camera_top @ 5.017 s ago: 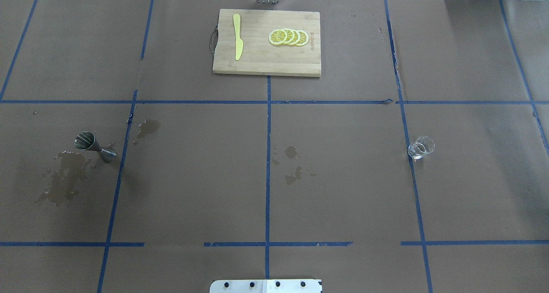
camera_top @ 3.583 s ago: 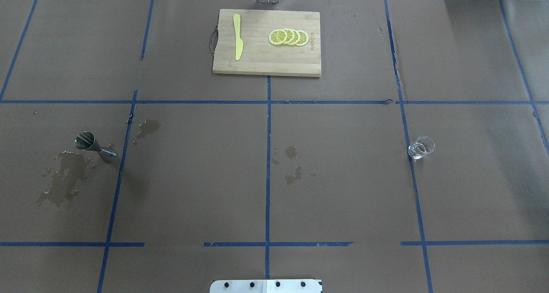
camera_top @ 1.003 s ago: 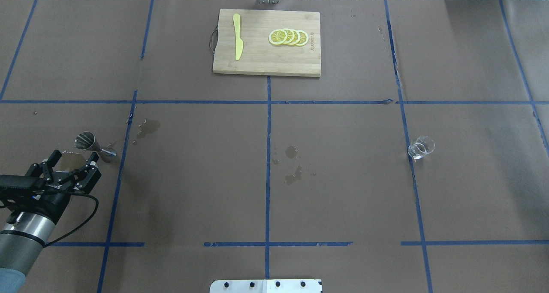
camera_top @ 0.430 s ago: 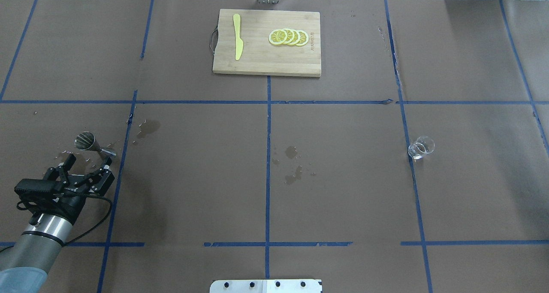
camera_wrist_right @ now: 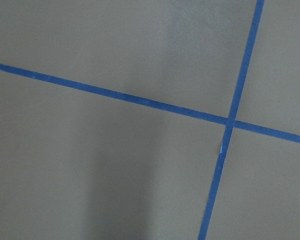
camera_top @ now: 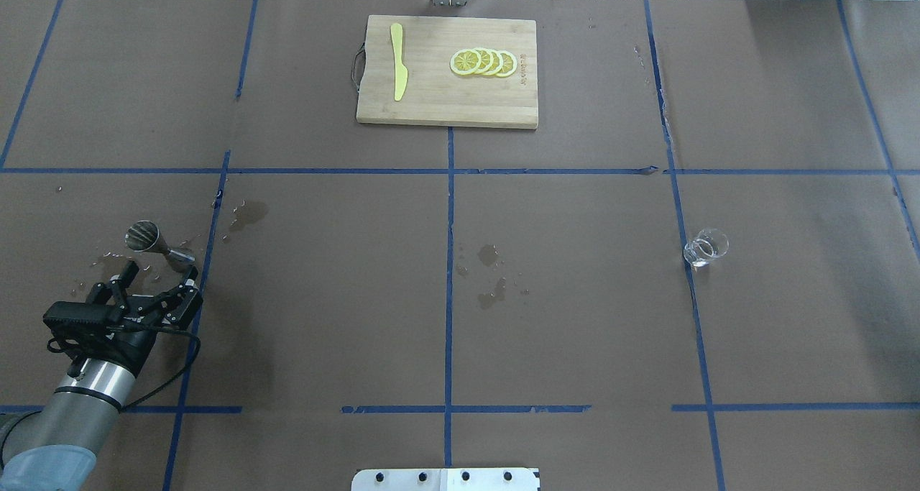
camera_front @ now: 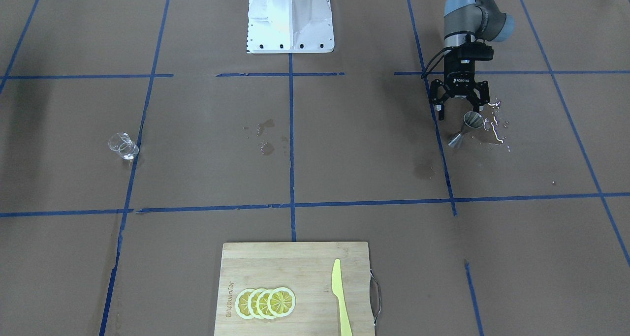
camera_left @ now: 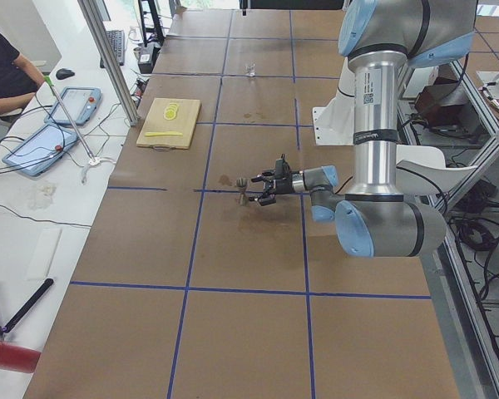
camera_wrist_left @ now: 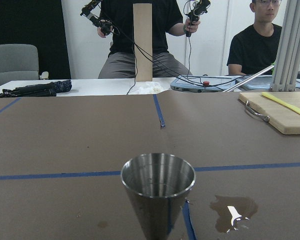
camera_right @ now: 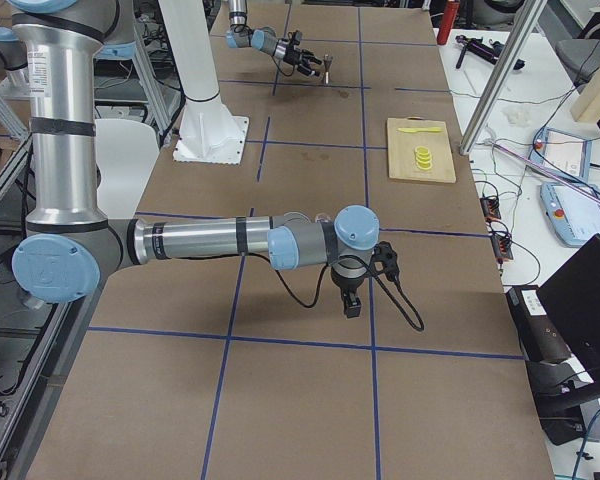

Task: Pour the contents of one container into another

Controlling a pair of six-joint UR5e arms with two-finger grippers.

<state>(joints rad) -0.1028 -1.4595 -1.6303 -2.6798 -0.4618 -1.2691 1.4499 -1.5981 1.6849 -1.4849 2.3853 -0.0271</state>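
The steel jigger (camera_top: 159, 245) stands upright at the table's left side, among spilled liquid. It also shows in the front view (camera_front: 465, 127) and fills the lower middle of the left wrist view (camera_wrist_left: 158, 192). My left gripper (camera_top: 161, 272) is open just short of the jigger, level with it, one finger to each side and nothing between them. The clear glass cup (camera_top: 706, 247) stands alone far to the right, on a blue tape line. My right gripper (camera_right: 351, 303) shows in the right side view and at the very top edge of the left view, pointing down at the table; I cannot tell whether it is open.
A wooden cutting board (camera_top: 445, 106) at the far middle carries a yellow knife (camera_top: 397, 61) and lemon slices (camera_top: 483, 62). Wet patches lie beside the jigger (camera_top: 108, 300) and at mid-table (camera_top: 490, 275). The robot's white base (camera_front: 289, 16) is at the near edge.
My left arm came in from the left and moved right and down toward the jigger, gripper open throughout. The jigger and the glass cup have not moved.
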